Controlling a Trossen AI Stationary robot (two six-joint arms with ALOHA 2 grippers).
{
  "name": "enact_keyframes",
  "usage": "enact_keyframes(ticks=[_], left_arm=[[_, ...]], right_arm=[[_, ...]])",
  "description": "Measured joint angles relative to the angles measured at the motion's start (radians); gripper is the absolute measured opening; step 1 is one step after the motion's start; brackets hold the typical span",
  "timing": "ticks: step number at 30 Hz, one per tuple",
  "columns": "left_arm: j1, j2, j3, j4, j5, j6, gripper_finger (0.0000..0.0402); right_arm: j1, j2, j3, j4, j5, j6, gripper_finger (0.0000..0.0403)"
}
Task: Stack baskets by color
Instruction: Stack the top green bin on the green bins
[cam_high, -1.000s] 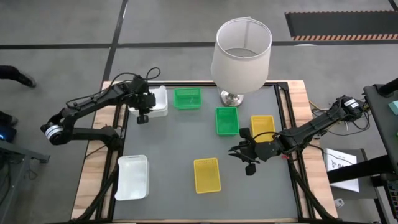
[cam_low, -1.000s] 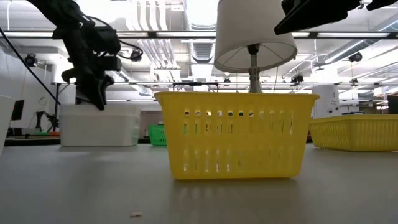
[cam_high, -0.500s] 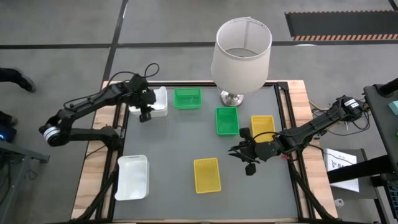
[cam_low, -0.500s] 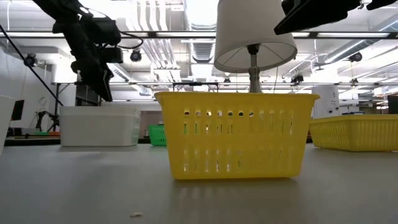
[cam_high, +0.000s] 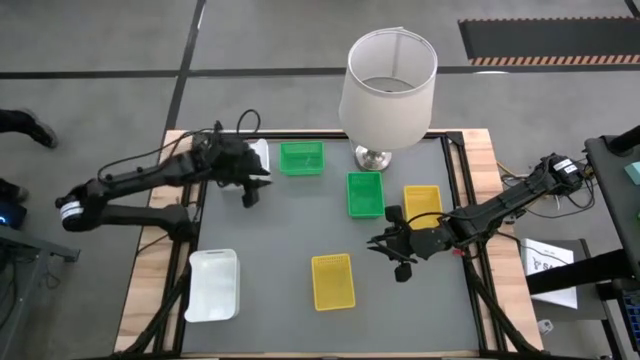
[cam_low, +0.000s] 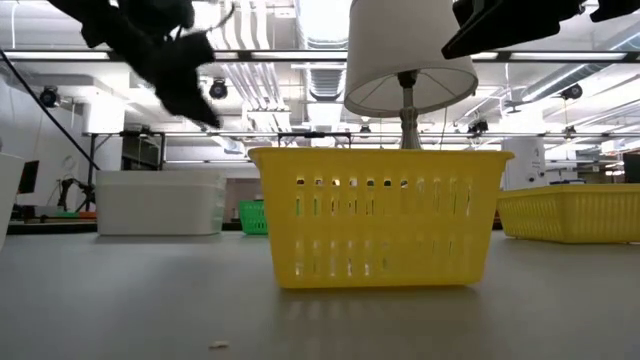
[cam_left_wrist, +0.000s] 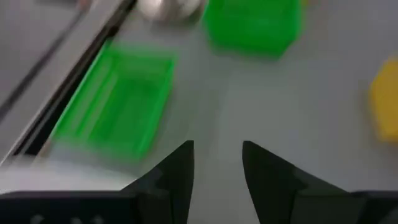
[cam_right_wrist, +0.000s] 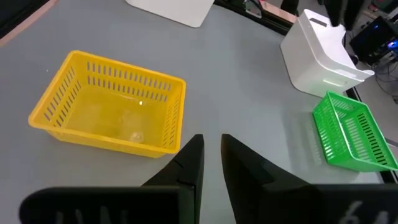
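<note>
Above the table's far left, the left gripper hangs empty beside the white stack, fingers parted. Right gripper waits near the yellow basket, fingers narrowly apart, holding nothing. Green baskets sit by the lamp. No writing is readable.

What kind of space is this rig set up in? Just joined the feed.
Probably a large lab or industrial workshop. Exposed ceiling ducts and pipes run over an open hall, the bare concrete floor carries hazard-striped matting, and the work table stands on a wooden frame.
</note>
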Motion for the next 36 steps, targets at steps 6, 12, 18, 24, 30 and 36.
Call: enact_keyframes(ticks=[6, 12, 18, 24, 30, 36], left_arm=[[-0.162, 0.045, -0.104, 0.463, -0.008, -0.045, 0.0121], [-0.225, 0.159, -0.174, 0.846, -0.046, -0.06, 0.0121], [-0.23, 0.343, -0.139, 0.985, -0.195, -0.17, 0.0121], [-0.224, 0.501, -0.046, 0.873, -0.204, -0.154, 0.0121], [-0.21, 0.597, 0.098, 0.571, -0.291, -0.091, 0.0121], [-0.188, 0.663, 0.203, 0.444, -0.332, -0.006, 0.0121]], right_arm=[[0.0, 0.0, 0.0, 0.0, 0.0, 0.002, 0.0047], [0.0, 0.0, -0.004, 0.0, 0.0, 0.0, 0.0047], [0.0, -0.017, -0.023, -0.003, 0.0, 0.011, 0.0047], [0.0, -0.075, -0.058, -0.005, 0.0, 0.027, 0.0047], [0.0, -0.149, -0.107, -0.002, 0.001, 0.053, 0.0047], [0.0, -0.205, -0.147, -0.001, 0.002, 0.068, 0.0047]])
